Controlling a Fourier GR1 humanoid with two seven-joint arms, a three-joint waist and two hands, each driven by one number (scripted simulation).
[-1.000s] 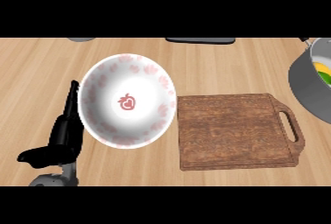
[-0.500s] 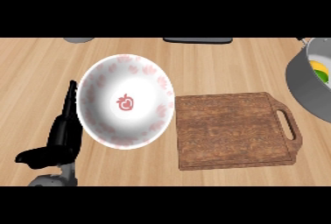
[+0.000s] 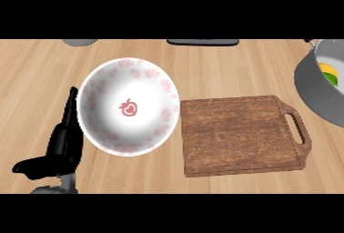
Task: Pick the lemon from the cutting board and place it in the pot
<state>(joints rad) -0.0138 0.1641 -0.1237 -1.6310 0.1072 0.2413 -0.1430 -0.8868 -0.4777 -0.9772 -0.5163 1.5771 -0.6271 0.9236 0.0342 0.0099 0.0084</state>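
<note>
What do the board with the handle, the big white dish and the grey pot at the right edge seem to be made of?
The cutting board looks like dark, matte wood: brown grain lines run across it. The bowl seems glazed ceramic, white and smooth with a soft sheen and a red pattern, though it might be plastic. The pot looks like brushed metal, with an even grey wall and a paler rim.

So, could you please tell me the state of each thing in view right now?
Dark wooden cutting board: flat on the counter, nothing on it.
Grey metal pot: at the right edge, uncovered, something yellow and green inside.
White bowl with red strawberry pattern: nothing on it.
Black left hand: open, resting left of the bowl.
</note>
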